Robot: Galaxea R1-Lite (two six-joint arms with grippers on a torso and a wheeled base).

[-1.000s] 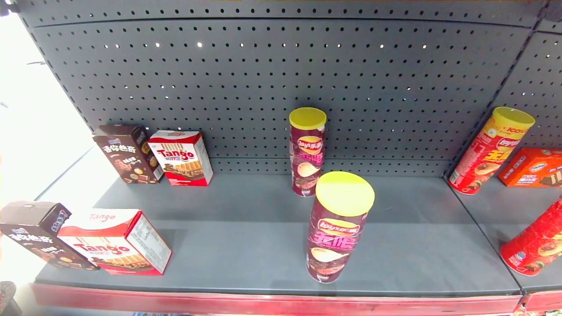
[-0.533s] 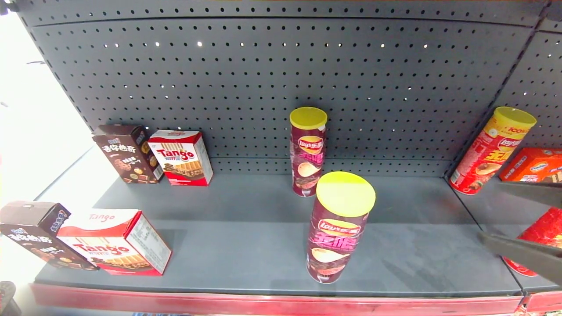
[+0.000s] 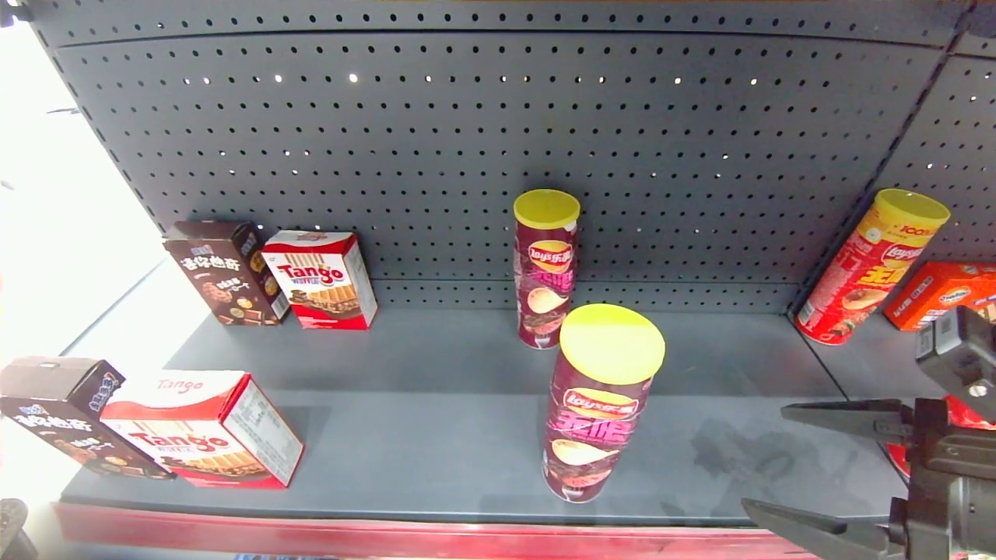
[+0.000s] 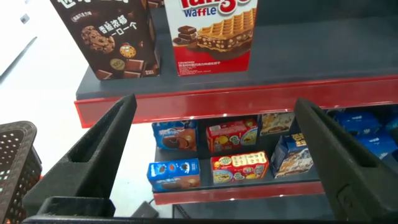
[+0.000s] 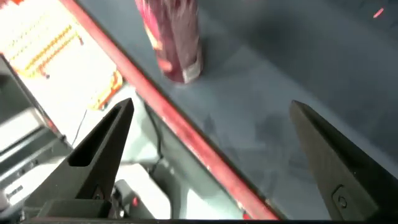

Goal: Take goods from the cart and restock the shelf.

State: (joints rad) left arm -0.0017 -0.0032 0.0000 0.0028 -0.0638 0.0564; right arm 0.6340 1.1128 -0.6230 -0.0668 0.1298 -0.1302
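Head view: purple chip can [image 3: 599,404] stands centre-frame on the shelf [image 3: 436,420]; right gripper [image 3: 762,457], lower right, gapes empty. Left wrist view: left gripper [image 4: 214,102] spread, empty, facing a wafer box [image 4: 211,28]. Right wrist view: same claw wide. Restocking seems partway.

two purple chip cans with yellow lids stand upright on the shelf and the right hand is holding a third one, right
No. The right hand holds nothing: the head view shows it open and empty at the front right of the shelf. The front purple chip can and the back purple chip can do stand upright with yellow lids.
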